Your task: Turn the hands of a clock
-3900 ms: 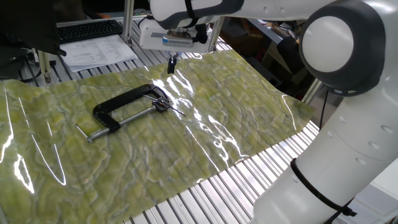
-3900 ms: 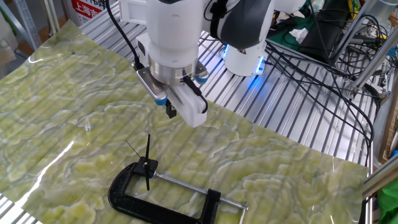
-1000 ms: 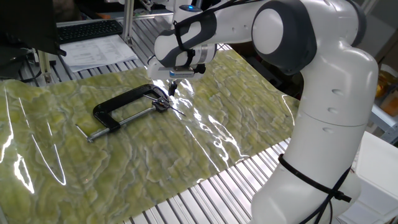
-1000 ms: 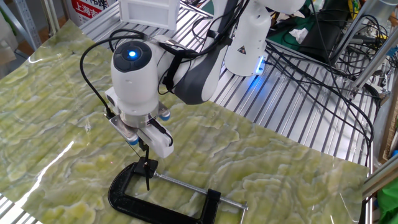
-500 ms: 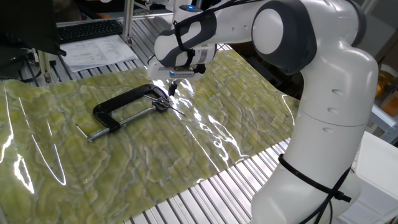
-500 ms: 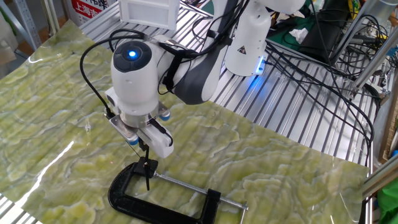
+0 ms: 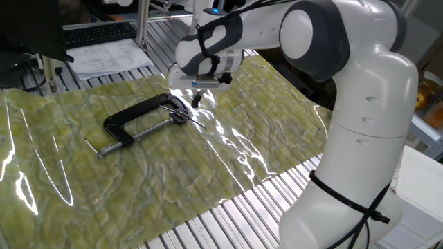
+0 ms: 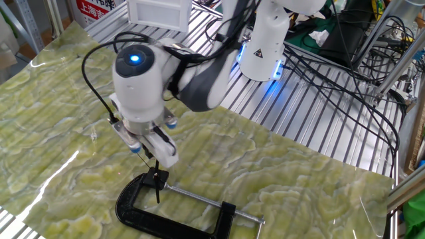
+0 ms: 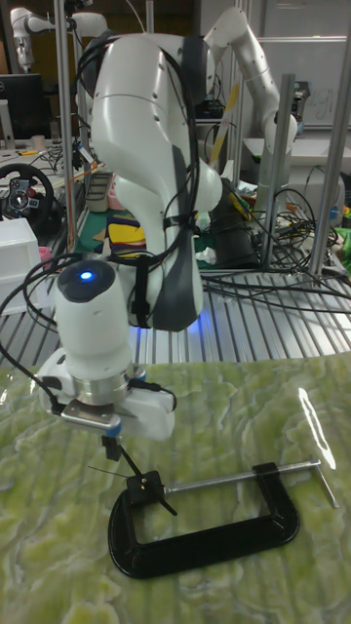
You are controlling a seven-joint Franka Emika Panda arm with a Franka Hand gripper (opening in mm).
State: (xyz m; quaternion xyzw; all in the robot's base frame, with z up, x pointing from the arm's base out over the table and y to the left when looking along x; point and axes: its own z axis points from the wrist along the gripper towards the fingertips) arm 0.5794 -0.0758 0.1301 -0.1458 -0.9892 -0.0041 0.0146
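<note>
The clock is a small black hub [image 8: 157, 178] with thin black hands, held in the jaw of a black C-clamp [image 8: 174, 219] lying on the green mat. The long hand [image 8: 158, 194] points from the hub away from the clamp's frame. The same hub [image 9: 148, 485] and clamp [image 9: 205, 534] appear in the tall fixed view. In one fixed view the hands [image 7: 184, 115] sit at the clamp's [image 7: 138, 119] right end. My gripper [image 8: 154, 160] hangs just above the hub, fingers together, at the long hand's far end. Whether it pinches that hand is not clear.
A glossy green marbled mat [image 7: 228, 149] covers the slatted metal table. A keyboard [image 7: 97, 33] and papers [image 7: 111, 57] lie beyond the mat's far edge. Cables [image 8: 332, 73] and the arm's base [image 8: 262, 46] stand behind the mat.
My wrist has turned a little and the gripper has moved down and sideways to just above the hub. The clamp has not moved, and the hands look about the same.
</note>
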